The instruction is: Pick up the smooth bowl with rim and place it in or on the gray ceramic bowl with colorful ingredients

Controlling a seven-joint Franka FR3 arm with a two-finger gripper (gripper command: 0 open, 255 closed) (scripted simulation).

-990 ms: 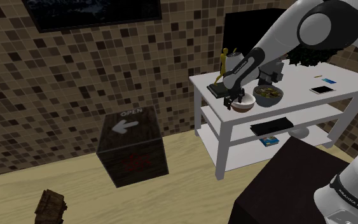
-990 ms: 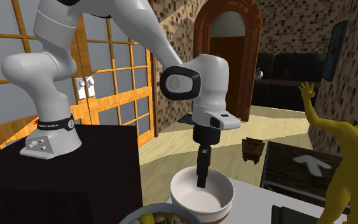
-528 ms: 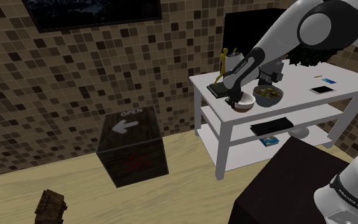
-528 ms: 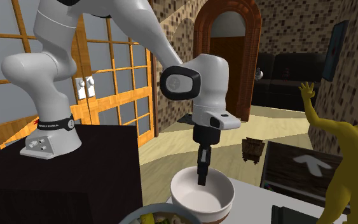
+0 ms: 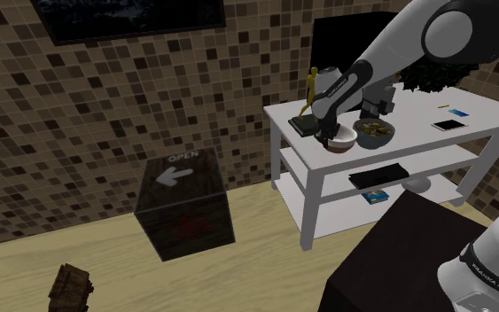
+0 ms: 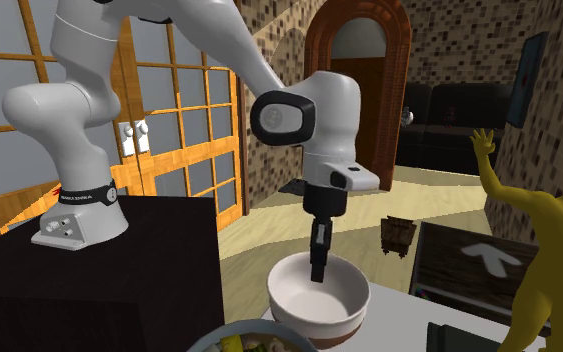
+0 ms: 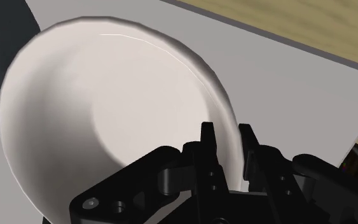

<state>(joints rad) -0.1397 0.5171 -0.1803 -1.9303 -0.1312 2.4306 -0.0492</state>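
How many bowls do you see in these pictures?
2. The white bowl, its rim clasped by the gripper; the gray bowl with ingredients stands beside it, toward the shoulder view's right. Others may be hidden.

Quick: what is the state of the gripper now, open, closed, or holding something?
The gripper is closed on the rim of the white bowl.

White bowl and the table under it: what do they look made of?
The white bowl: likely glazed ceramic; smooth, soft sheen, thin bright highlight along the rim, brownish foot in the second exterior view. The table: flat matte off-white, no grain; painted wood or laminate, cannot tell which.
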